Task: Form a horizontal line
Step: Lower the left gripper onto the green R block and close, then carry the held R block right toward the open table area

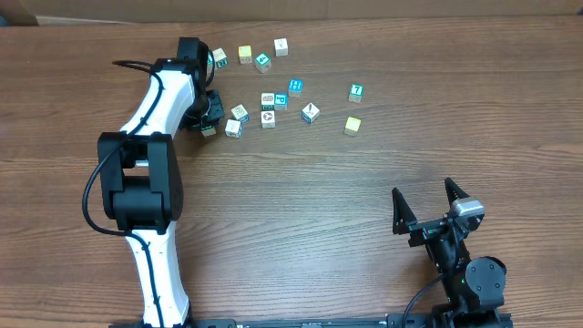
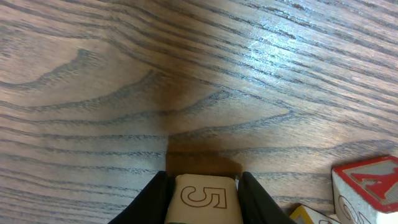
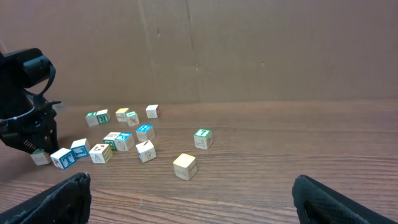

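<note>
My left gripper [image 1: 208, 120] [image 2: 204, 182] is down at the table's left. Its fingers press both sides of a pale cube [image 2: 202, 200] marked with an outlined "5". The other cubes lie scattered and form no horizontal line. A cube with a green "T" [image 1: 355, 92] [image 3: 202, 138] and a plain yellow cube [image 1: 352, 125] [image 3: 185, 166] sit apart at the right. A green-lettered cube [image 1: 220, 59] lies beside the left arm at the back. My right gripper [image 1: 424, 189] [image 3: 193, 199] stands wide open near the front right, with nothing between its fingers.
A cube with a red "A" [image 2: 367, 186] lies just right of the held cube. More cubes cluster mid-table, among them a blue one [image 1: 295, 87] and a white one [image 1: 310, 112]. A white cube [image 1: 281, 46] and a yellow-topped cube [image 1: 245, 54] lie at the back.
</note>
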`<move>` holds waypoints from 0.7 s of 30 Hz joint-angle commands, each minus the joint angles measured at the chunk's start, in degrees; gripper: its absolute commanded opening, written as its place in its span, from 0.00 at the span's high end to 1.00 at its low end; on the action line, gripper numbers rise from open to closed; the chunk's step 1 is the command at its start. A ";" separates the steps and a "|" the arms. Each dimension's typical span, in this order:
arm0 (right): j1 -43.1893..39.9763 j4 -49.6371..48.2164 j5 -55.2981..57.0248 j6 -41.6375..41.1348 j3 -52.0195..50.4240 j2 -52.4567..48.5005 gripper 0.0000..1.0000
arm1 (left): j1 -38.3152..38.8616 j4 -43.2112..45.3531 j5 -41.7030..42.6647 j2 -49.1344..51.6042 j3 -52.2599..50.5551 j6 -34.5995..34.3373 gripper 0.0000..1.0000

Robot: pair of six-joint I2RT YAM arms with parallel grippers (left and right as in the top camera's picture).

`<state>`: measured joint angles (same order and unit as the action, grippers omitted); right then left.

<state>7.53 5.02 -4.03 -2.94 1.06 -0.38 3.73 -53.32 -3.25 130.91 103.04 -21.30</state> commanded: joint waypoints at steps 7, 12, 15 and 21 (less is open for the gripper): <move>-0.11 -0.35 0.50 0.37 -0.59 0.22 0.00 | 0.15 -3.08 0.09 0.33 3.48 -0.59 0.79; -0.11 -0.37 0.50 0.37 -0.59 0.22 0.00 | 0.15 -8.13 0.04 0.28 9.05 -0.55 0.85; -0.11 -0.35 0.50 0.37 -0.59 0.22 0.00 | 0.33 -12.20 0.04 0.17 13.62 -0.28 0.88; -0.11 -0.35 0.50 0.37 -0.59 0.22 0.00 | 3.89 -18.60 -2.10 -1.55 22.40 1.60 0.91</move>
<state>7.53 5.04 -4.03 -2.92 1.06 -0.38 4.58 -70.52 -3.53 130.96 121.47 -20.84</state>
